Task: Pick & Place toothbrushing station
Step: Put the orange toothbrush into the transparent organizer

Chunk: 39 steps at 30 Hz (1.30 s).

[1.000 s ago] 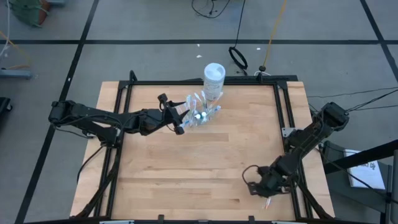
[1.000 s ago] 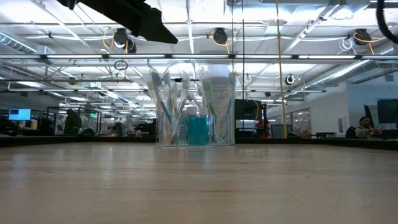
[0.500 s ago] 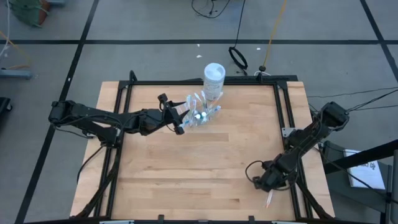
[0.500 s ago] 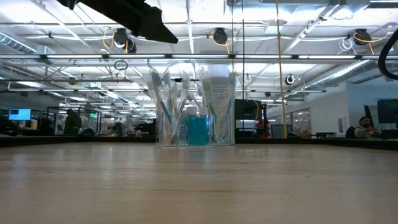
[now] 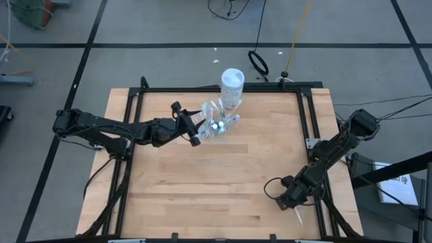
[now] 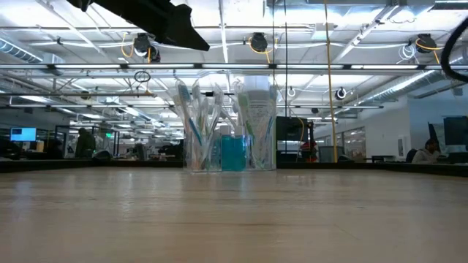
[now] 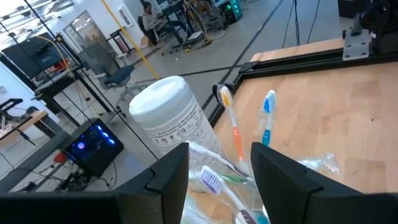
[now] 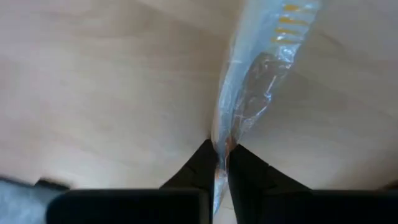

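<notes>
A small clear cup (image 5: 217,125) stands on the wood at the table's far middle, with several toothbrushes (image 7: 235,134) and a teal toothpaste tube (image 6: 234,153) upright in it. My left gripper (image 5: 197,133) hovers open just left of the cup and above it. In the left wrist view its fingers (image 7: 168,177) frame the brush heads without touching them. At the near right, my right gripper (image 5: 290,204) points steeply down and is shut on a toothbrush in a clear wrapper (image 8: 261,74). This wrapped toothbrush (image 5: 298,216) reaches toward the near edge. My right gripper pinches one end of the clear wrapper (image 8: 219,148) between its two fingertips (image 8: 202,165). The fingers slant steeply down from above, roughly in line with the brush. The rest of the wrapped toothbrush stretches away over the wood; whether it is lifted clear does not show.
A taller white tub (image 5: 232,82) stands right behind the cup at the far edge. Black frame rails (image 5: 305,135) run along the table's sides, close to my right gripper. Bare wood (image 5: 216,182) lies across the middle. People sit in the room beyond.
My right gripper has sunk toward the table at the near right and rolled its wrist. The cup and its brushes stand as before.
</notes>
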Motion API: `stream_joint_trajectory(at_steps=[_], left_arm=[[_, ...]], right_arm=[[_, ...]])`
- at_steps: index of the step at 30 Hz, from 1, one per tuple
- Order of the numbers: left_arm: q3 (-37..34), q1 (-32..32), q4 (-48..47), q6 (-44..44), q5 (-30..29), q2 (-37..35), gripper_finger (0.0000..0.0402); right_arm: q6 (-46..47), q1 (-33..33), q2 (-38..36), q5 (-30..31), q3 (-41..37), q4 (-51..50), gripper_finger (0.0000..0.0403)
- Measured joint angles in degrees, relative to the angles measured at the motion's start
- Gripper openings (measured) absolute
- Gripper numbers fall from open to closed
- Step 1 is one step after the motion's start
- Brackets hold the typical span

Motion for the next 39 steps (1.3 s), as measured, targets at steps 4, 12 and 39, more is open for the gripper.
stream_joint_trajectory(at_steps=[4,12,39], left_arm=[[0.0,0.0,0.0,-0.1,0.0,0.0,0.0179],[0.0,0.0,-0.7,-3.5,0.0,0.0,0.0179],[0.0,-3.4,-7.9,-20.4,6.7,0.0,0.0179]], right_arm=[[-7.3,-1.4,0.1,2.3,0.0,3.6,0.0019],[-36.6,-5.1,-2.9,24.5,0.4,8.0,0.0013],[-130.6,-53.1,6.6,32.6,-0.3,86.4,0.0015]])
